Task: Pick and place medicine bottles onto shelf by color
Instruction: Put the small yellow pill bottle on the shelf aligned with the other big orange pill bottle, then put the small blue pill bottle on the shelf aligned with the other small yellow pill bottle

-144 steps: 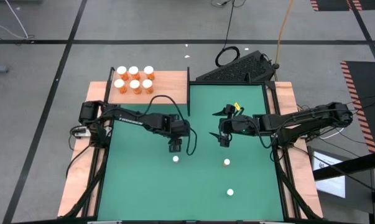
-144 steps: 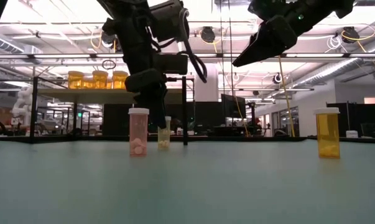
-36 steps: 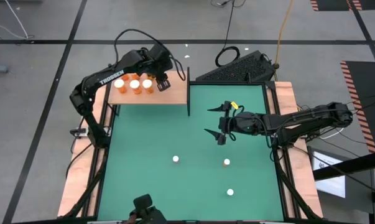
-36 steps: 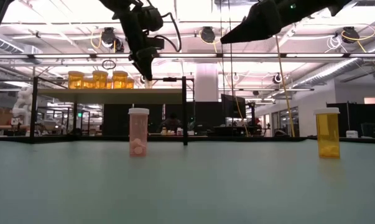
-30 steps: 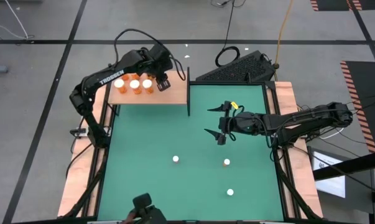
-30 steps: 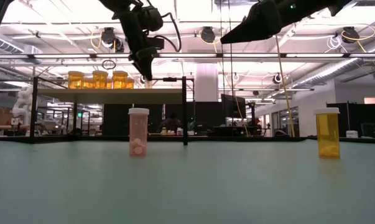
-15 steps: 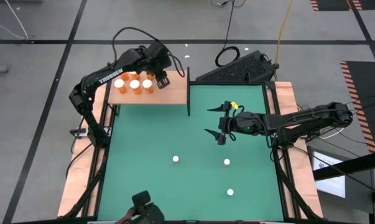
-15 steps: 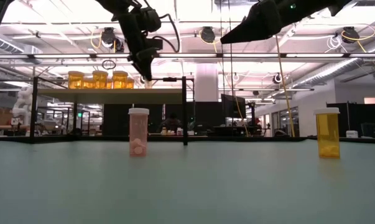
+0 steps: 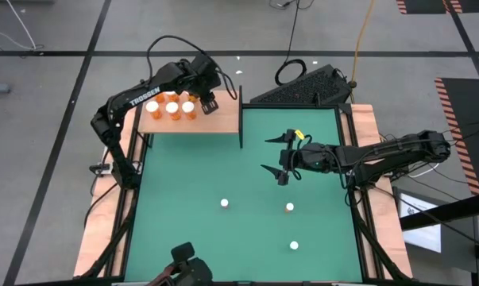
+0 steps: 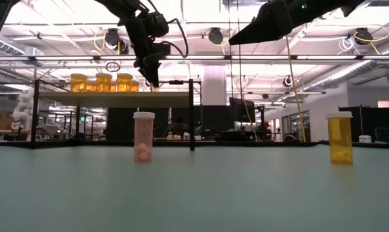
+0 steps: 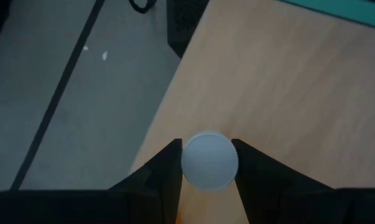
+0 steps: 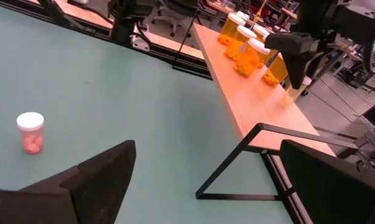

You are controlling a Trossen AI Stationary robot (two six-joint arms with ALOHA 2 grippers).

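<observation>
My left gripper (image 9: pixel 207 101) is over the wooden shelf (image 9: pixel 223 117) at the far left. It is shut on a small pale-yellow bottle with a white cap (image 11: pixel 210 160), just right of several orange bottles (image 9: pixel 171 107) and near the shelf's far edge. The bottle also shows in the right wrist view (image 12: pixel 291 93). My right gripper (image 9: pixel 272 155) hangs wide open and empty above the green mat. A pink bottle (image 10: pixel 143 136) and a yellow-orange bottle (image 10: pixel 340 137) stand upright on the mat. Three white caps show on the mat from above (image 9: pixel 224 202), (image 9: pixel 289 206), (image 9: pixel 294 245). My left gripper pinches the small bottle's white cap (image 11: pixel 187 163) between its two fingers, one on each side. The fingers (image 12: pixel 297 68) come from above, pointing down. The bottle stays upright below them, low over the shelf board; I cannot tell whether its base touches the board.
Thin black posts (image 9: pixel 241 119) frame the shelf at its mat-side corner. A black wedge-shaped block lies beyond the mat's far edge. A dark object (image 9: pixel 183 270) shows at the near edge. The shelf's right part is bare wood.
Since nearly five seconds ago my left gripper has gone from the mat's middle up to the far-left shelf, carrying the small yellow bottle off the mat. Over the last second both grippers stay almost still.
</observation>
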